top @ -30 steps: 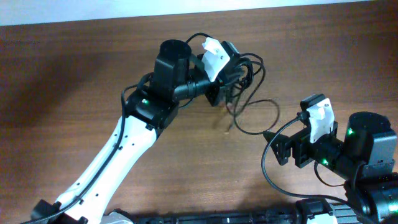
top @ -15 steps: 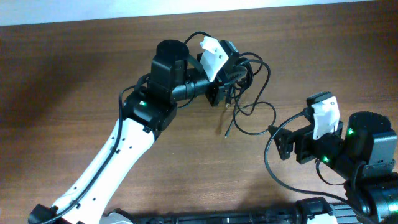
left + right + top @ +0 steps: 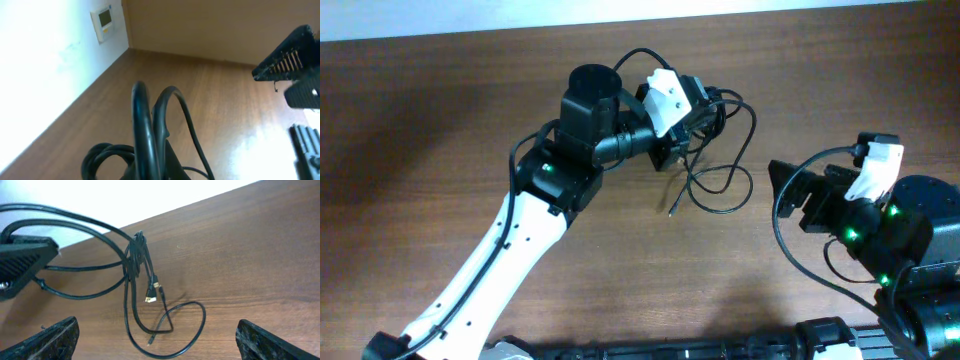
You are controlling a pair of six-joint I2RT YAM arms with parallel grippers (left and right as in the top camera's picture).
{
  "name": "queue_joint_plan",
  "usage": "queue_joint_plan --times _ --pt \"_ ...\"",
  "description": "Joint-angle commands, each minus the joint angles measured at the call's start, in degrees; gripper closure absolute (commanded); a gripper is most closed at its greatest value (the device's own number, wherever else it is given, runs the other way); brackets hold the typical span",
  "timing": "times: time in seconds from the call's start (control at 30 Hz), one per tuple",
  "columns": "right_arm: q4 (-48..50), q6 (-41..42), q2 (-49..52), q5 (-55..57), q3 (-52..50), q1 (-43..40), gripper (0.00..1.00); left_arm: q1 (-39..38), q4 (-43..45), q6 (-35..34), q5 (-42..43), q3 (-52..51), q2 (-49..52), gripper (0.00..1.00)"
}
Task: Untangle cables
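Left tool (image 3: 684,133) clenched on the cables (image 3: 134,260), right tool (image 3: 798,195) released.
The tangled bundle hung from the left tool, its low loops in the air above the desk (image 3: 440,120), well apart from the right tool.

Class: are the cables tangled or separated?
Tangled: the cables bunch into one knot hanging from the left gripper, with loops dangling above the table.

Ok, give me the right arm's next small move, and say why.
Probably ease the right gripper forward to the gold-tipped plug and close on it. Its jaws stand wide open, apart from the cables, while the left gripper holds the bundle lifted with jaws shut, loops and plug ends hanging above the table.
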Motion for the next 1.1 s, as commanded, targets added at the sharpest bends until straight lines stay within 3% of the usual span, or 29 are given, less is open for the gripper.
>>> queue_joint_plan --times 0.0,0.33,0.63,0.87,1.0,1.07 --pt "0.3 6.1 -0.1 1.3 0.6 -0.2 0.01 0.0 0.7 11.0 1.2 1.5 -4.1 1.00" --pt "1.6 10.0 2.8 0.5 0.6 -0.3 0.01 0.0 0.5 32.2 1.2 1.5 -8.2 1.00" --pt "9.6 11.3 9.3 -3.7 0.6 -0.3 0.01 0.0 0.6 42.2 1.2 1.5 -9.7 1.00" --pt "12.2 11.0 14.3 -5.6 0.6 -1.0 0.01 2.3 2.3 43.3 1.2 1.5 -11.7 1.00" --pt "11.6 2.0 14.8 -6.6 0.6 -4.4 0.01 5.2 3.1 42.9 1.3 1.5 -13.3 1.00" --pt "12.1 -7.7 14.2 -11.5 0.6 -6.6 0.01 6.4 3.6 39.7 2.8 1.5 -14.2 1.00"
